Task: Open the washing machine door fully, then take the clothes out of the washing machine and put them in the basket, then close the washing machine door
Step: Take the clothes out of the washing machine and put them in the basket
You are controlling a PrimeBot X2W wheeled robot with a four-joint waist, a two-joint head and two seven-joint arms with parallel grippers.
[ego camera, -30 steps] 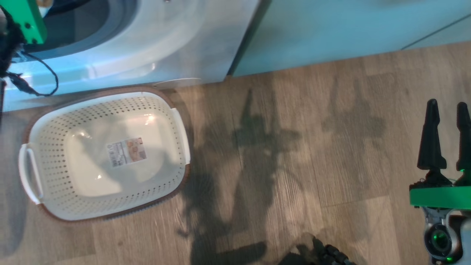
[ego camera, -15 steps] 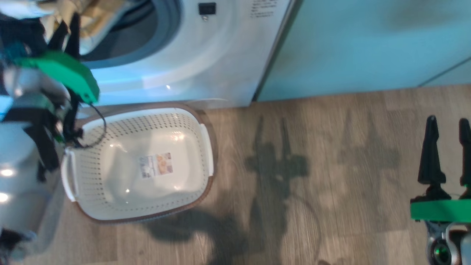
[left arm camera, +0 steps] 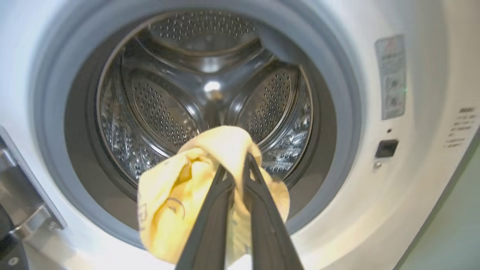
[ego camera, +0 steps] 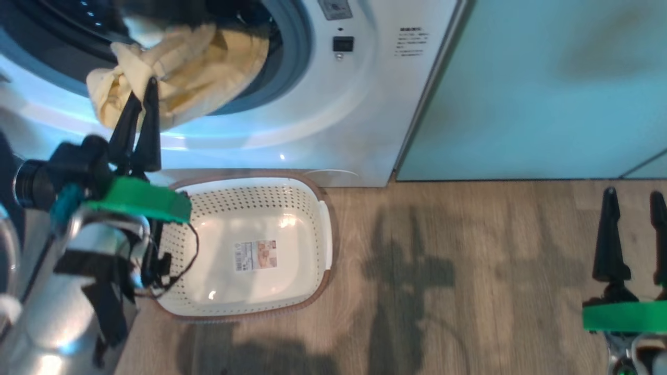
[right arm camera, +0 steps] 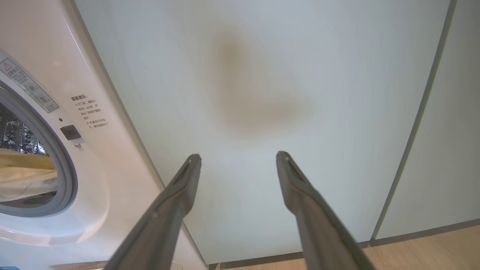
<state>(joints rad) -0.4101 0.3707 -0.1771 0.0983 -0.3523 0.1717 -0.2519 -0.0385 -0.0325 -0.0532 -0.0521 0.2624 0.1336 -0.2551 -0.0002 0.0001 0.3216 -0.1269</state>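
Note:
My left gripper (ego camera: 146, 88) is shut on a pale-yellow garment (ego camera: 182, 67), one of the clothes. It holds the cloth in front of the washing machine (ego camera: 333, 120), at the lower edge of the grey-rimmed opening. In the left wrist view the garment (left arm camera: 176, 195) bunches around the left gripper (left arm camera: 235, 165), with the steel drum (left arm camera: 165, 112) behind it. The basket (ego camera: 292, 245) stands on the floor below the opening, with nothing in it but its label. At the lower right my right gripper (ego camera: 631, 194) stands open, holding nothing. The washing machine door is partly in view at the left edge.
Pale green cabinet panels (ego camera: 547, 88) stand to the right of the washer; the right gripper (right arm camera: 238, 157) points at them (right arm camera: 300, 75). Wooden floor (ego camera: 469, 286) spreads to the right of the basket. A metal hinge bracket (left arm camera: 26, 217) sits at the opening's left edge.
The head camera has tilted up, so the washer and basket sit lower and further right. My left gripper has come back out of the opening with the yellow garment. The right gripper has shifted slightly.

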